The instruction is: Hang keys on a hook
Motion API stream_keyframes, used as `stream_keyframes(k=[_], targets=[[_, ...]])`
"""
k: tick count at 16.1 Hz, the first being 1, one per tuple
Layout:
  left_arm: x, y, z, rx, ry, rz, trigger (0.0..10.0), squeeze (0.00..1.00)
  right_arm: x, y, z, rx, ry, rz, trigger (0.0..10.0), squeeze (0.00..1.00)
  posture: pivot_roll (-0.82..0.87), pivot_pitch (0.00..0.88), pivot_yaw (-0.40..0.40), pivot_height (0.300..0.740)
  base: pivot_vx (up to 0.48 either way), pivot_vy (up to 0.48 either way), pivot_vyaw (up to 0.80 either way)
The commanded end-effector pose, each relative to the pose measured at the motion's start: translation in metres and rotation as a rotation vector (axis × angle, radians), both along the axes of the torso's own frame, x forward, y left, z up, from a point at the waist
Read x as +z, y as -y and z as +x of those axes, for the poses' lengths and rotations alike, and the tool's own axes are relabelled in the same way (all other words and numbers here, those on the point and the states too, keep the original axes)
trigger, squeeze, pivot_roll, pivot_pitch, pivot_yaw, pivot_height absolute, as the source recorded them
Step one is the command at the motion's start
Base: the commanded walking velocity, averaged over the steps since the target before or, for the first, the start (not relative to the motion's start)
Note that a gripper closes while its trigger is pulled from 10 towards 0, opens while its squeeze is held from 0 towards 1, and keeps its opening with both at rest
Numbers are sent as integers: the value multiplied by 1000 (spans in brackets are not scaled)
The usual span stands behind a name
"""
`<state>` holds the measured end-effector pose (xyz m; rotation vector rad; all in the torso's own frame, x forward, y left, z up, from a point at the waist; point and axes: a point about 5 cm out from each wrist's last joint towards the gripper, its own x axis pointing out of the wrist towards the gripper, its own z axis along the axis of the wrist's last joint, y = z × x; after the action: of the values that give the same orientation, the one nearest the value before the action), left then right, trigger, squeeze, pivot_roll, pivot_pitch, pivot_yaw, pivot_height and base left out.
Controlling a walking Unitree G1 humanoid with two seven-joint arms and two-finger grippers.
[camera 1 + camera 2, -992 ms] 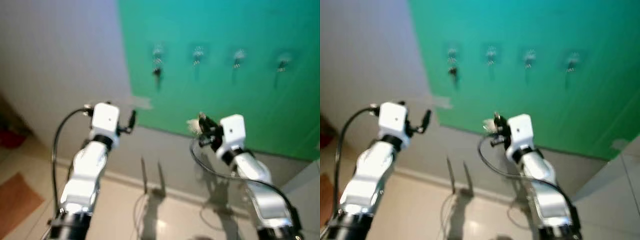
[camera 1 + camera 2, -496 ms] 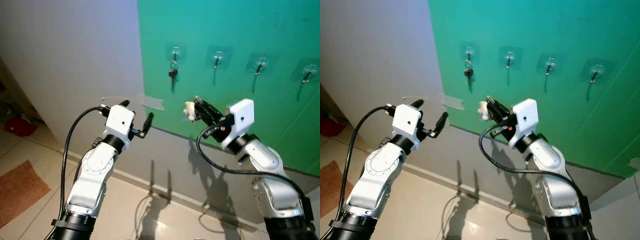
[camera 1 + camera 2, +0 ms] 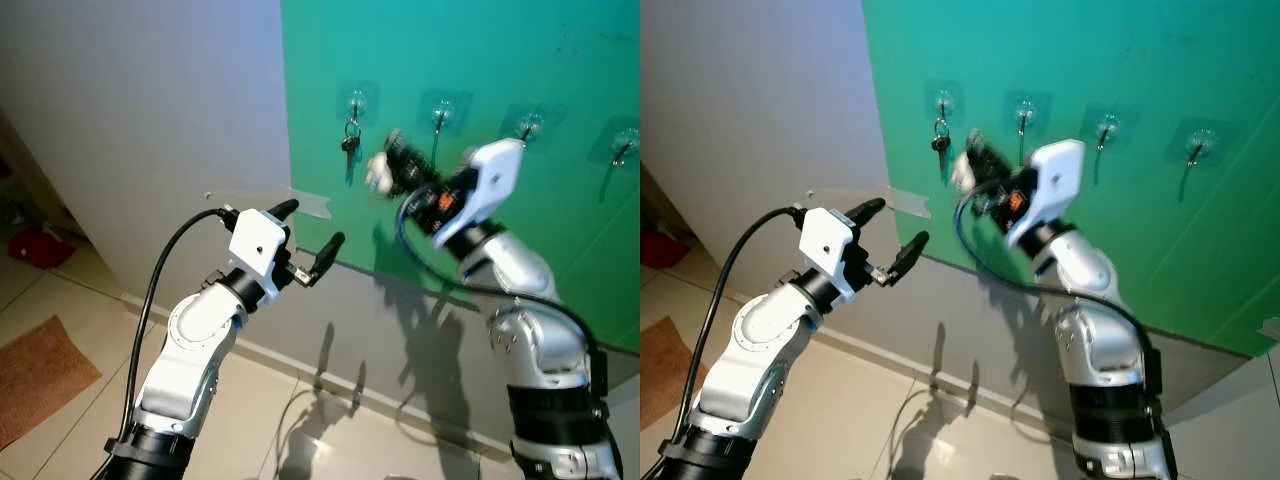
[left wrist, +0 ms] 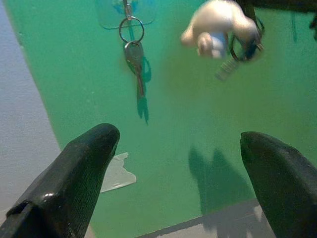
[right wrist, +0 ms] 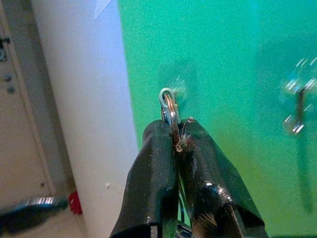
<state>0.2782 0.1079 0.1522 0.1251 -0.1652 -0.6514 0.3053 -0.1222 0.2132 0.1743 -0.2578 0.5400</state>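
Right gripper [image 3: 392, 150], clamped on keys [image 4: 233, 37], is raised since half-second ago, now near second hook [image 3: 440, 112]. Left gripper [image 3: 308, 235] is held spread, idle. Hanging not yet done.

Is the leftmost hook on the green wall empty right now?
No, the leftmost hook already holds a key hanging from a ring against the green wall.
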Motion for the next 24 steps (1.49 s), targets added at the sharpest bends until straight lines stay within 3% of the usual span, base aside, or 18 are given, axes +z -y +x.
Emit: stream_keyframes(k=[1,5,8,10,24], targets=[[1,1,-1,-13,-3,4,10000,0,5,5,2,-42,8,46,10000,0,-102,0,12,740,0,0,0],[1,0,-2,-41,-18,7,10000,0,11,21,2,-141,27,149,10000,0,-108,0,25,740,0,0,0],[1,1,-2,-50,-24,8,10000,0,7,26,4,-194,-13,140,10000,0,-107,0,30,740,0,0,0],[0,0,-3,-53,-27,8,10000,0,-5,26,8,-212,-89,81,10000,0,-107,0,30,740,0,0,0],[0,4,-2,-74,-34,5,10000,0,1,24,-6,-121,-77,185,10000,0,-120,0,39,740,0,0,0]])
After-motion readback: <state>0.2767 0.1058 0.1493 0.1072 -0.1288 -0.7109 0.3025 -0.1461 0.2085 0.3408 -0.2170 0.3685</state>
